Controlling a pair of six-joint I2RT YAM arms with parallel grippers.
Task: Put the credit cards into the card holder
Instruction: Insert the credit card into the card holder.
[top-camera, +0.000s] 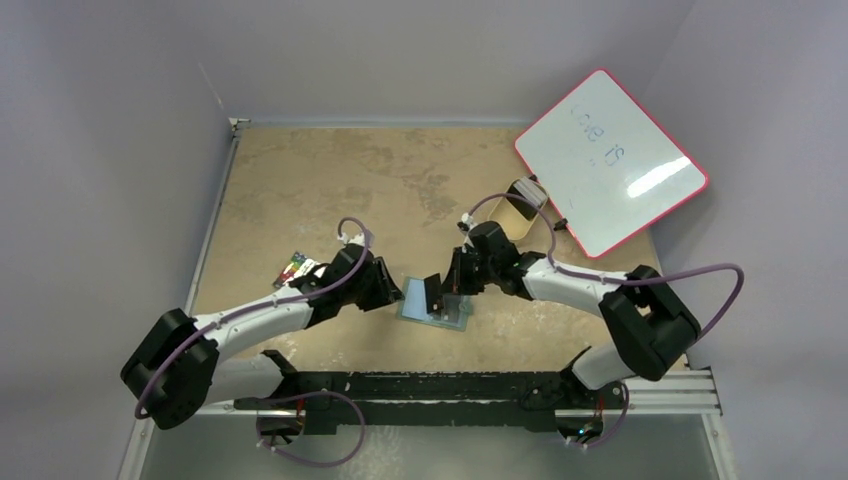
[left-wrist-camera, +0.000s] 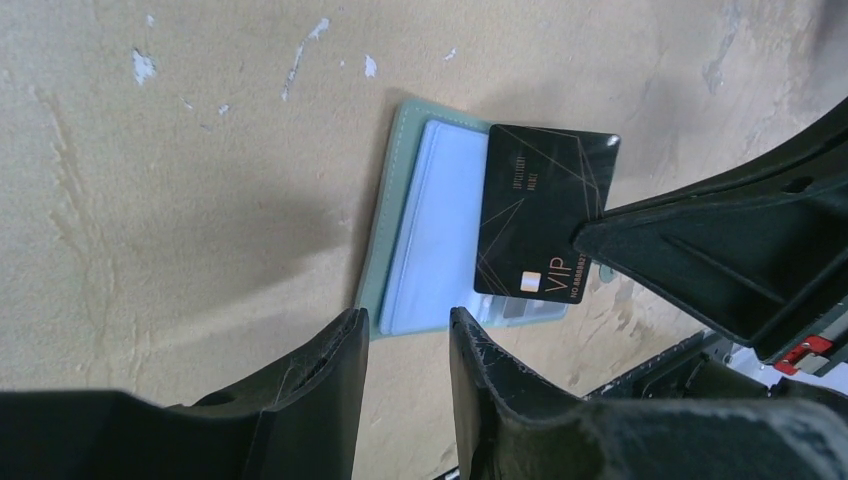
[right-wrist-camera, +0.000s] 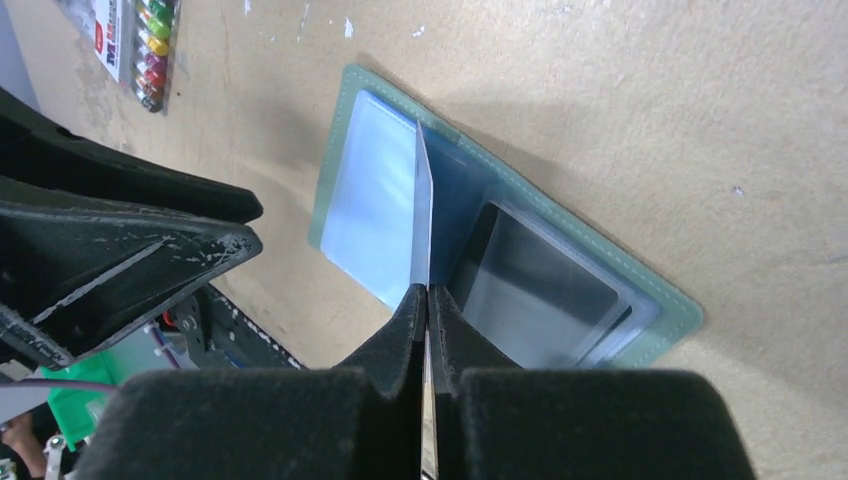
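Observation:
The card holder (top-camera: 455, 322) lies open and flat on the tan table, a dull-green wallet (left-wrist-camera: 385, 230) with clear pale sleeves inside. My right gripper (top-camera: 441, 290) is shut on a black credit card (left-wrist-camera: 540, 215) marked VIP and holds it on edge over the wallet's middle. In the right wrist view that card (right-wrist-camera: 424, 230) shows edge-on, pinched at my right gripper (right-wrist-camera: 427, 295), above the green holder (right-wrist-camera: 660, 305). My left gripper (left-wrist-camera: 408, 325) is open with nothing between its fingers, just off the wallet's left edge.
A red-rimmed whiteboard (top-camera: 610, 160) leans at the back right, with a tan tray (top-camera: 510, 210) beside it. A pack of coloured markers (top-camera: 297, 268) lies just behind my left arm and shows in the right wrist view (right-wrist-camera: 145, 45). The two grippers are close together.

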